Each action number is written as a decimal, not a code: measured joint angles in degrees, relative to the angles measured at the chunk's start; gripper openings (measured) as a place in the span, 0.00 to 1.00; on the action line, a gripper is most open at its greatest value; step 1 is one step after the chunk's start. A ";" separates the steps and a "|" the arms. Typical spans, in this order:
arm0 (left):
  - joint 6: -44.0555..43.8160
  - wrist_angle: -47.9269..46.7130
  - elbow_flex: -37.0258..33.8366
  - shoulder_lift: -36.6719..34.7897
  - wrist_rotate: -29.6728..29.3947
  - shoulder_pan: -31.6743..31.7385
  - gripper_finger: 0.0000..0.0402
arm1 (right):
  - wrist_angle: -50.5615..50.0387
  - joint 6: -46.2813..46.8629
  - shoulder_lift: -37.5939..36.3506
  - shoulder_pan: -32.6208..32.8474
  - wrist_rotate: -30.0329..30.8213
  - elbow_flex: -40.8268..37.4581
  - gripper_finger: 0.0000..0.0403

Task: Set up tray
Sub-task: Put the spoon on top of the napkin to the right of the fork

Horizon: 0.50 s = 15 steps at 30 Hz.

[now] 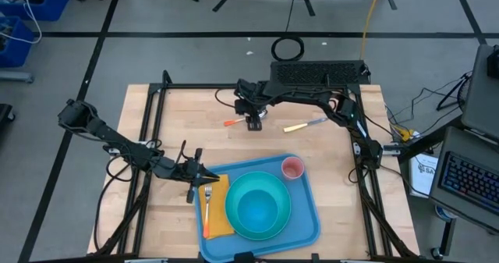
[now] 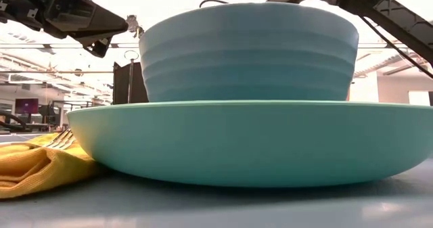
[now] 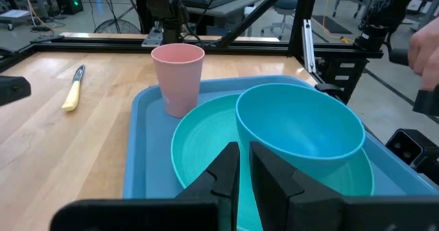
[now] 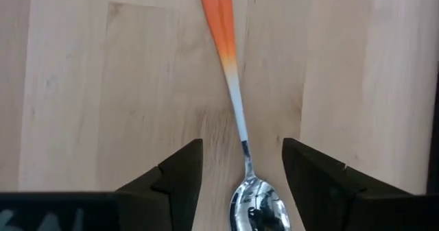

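Bowl sits in plate on tray, cup behind, napkin with fork at left

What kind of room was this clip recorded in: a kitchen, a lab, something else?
Most likely a robotics lab or workshop, not a kitchen. The wooden table sits on a grey taped floor with loose cables, a keyboard sits at a workstation beside it, and blue storage bins stand in the corner.

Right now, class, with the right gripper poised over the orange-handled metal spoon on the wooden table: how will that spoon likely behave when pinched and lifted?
The orange-handled metal spoon looks rigid, so it should not flop. Its thin stem lies flat on the wooden table, likely awkward to pinch. The open right gripper straddles the neck by the shiny bowl, so it may tilt handle-down once lifted.
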 joint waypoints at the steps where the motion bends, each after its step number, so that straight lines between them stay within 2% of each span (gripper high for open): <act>1: 0.00 -0.09 0.00 0.00 0.00 0.00 0.09 | -0.08 0.09 0.00 0.00 -0.02 -0.03 0.47; 15: -0.14 -0.24 0.00 0.00 0.35 0.00 0.09 | -0.12 1.12 0.00 -0.47 -1.84 -0.42 0.47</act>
